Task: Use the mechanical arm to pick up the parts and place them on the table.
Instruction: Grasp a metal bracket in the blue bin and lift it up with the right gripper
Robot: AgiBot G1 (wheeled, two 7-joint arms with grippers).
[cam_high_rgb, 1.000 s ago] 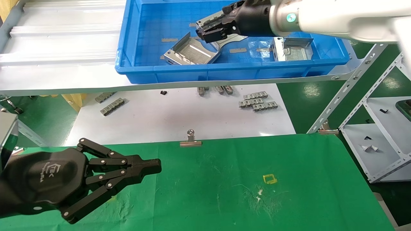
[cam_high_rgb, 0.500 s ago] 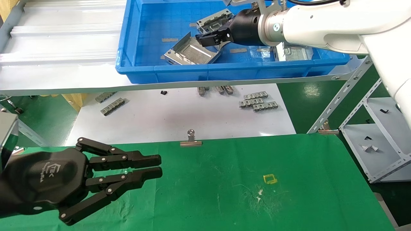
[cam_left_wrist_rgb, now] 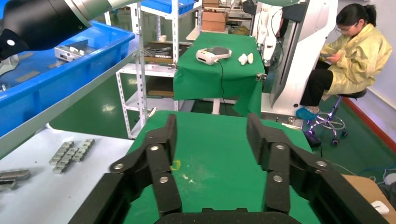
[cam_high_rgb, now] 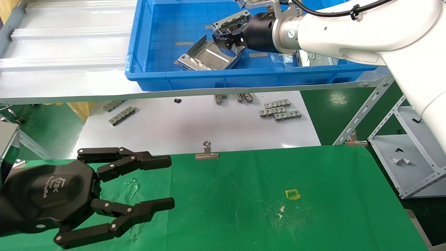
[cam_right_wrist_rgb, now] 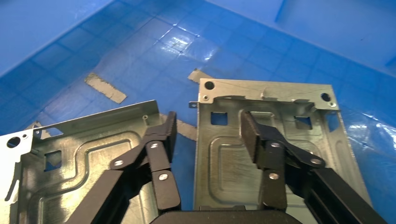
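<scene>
Nearest, the left gripper [cam_high_rgb: 169,183] over the green bench [cam_high_rgb: 296,174] has spread its jaws wide and holds nothing. Farther, the right gripper [cam_right_wrist_rgb: 205,128] has come lower into the blue tray [cam_high_rgb: 209,78] — jaws open, straddling the edge of one metal plate [cam_right_wrist_rgb: 275,154], not yet gripping; another plate [cam_right_wrist_rgb: 70,168] lies just beside.

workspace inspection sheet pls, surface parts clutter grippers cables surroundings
surface: green table, scuffed, small yellow square outline, no parts on it
job's things: parts lie in the blue tray; two side by side under the right wrist camera
clutter: grey toothed strips on the white sheet; binder clip at the cloth edge
grippers: right gripper open, straddling one part's folded edge; left gripper open over the table
cables: black cable on the right arm
surroundings: seated person, shelving
</scene>
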